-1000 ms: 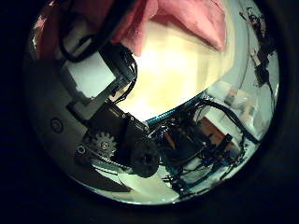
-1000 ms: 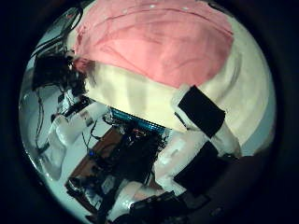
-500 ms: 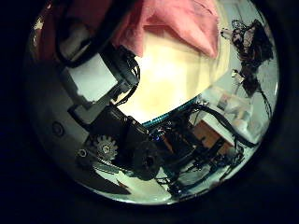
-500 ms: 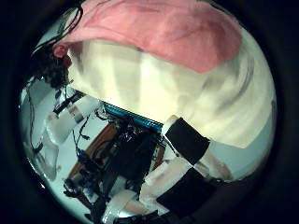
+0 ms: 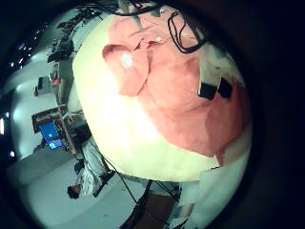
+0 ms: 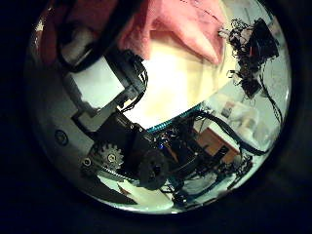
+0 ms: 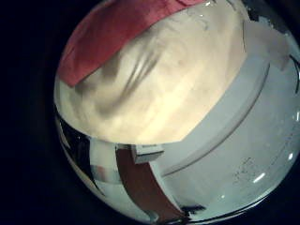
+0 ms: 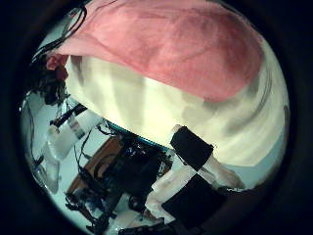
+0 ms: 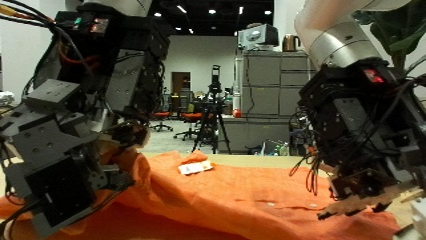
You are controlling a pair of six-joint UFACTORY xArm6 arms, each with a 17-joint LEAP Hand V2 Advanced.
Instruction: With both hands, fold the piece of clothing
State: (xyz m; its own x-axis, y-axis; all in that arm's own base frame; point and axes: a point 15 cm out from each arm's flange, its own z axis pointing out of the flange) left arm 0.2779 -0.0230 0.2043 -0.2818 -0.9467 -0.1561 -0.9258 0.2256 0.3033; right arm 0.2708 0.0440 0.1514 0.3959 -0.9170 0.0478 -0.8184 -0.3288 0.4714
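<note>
— Where is the garment [image 9: 253, 200] for us right now?

— We see it spread across the bench [image 5: 124, 134], an orange-pink piece of clothing with soft creases, lying between our two hands. A small white tag [image 9: 196, 168] sits on the cloth near our left hand [image 9: 67, 160].

— And how does the left hand stand?

— From the outside view it hangs close over the garment's edge, its black and white fingers [image 9: 53, 195] bent downward. We cannot tell whether they pinch cloth. In its thumb side palm view the fingers [image 6: 102, 83] lie beside a fold of the pink cloth [image 6: 180, 29], with bare bench [image 6: 185, 78] past it.

— The right hand [image 9: 353, 150]?

— It hovers above the other side of the garment, fingertips [image 9: 349, 205] pointing toward six o'clock, just above the fabric. We cannot tell for sure if they touch it. Its palm views show the cloth [image 8: 166, 44] spread flat on the pale bench [image 8: 147, 103], and nothing caught in the fingers [image 8: 191, 152].
</note>
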